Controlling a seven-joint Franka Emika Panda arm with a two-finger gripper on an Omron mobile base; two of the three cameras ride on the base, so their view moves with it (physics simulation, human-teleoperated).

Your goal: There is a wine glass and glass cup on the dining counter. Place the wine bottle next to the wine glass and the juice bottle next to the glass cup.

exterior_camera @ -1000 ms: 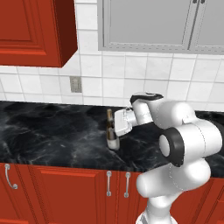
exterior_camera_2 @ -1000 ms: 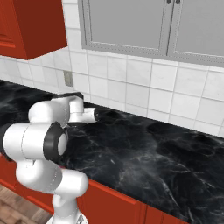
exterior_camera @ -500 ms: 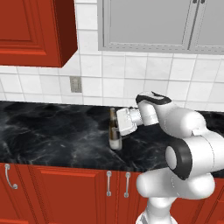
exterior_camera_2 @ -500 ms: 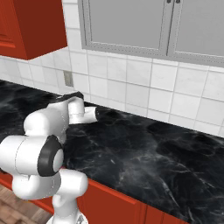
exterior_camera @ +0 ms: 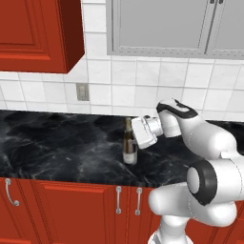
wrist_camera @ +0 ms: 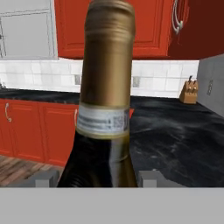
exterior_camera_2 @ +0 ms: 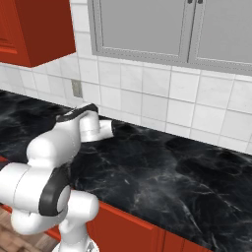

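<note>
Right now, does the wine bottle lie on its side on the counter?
No, the wine bottle stands upright on the black counter, its gold neck pointing up beside the gripper.

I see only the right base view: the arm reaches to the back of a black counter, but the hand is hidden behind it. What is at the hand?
Observer: The wine bottle. In the left base view it stands upright on the black counter, with the gripper at its right side.
Operator: Are the fingers around it?
Observer: Yes. In the hand view one grey fingertip shows on each side of the bottle's shoulder, and the gold-foiled neck rises between them.
Operator: Is it lifted?
Observer: I cannot tell. In the left base view its base looks level with the counter top, near the front edge.
</note>
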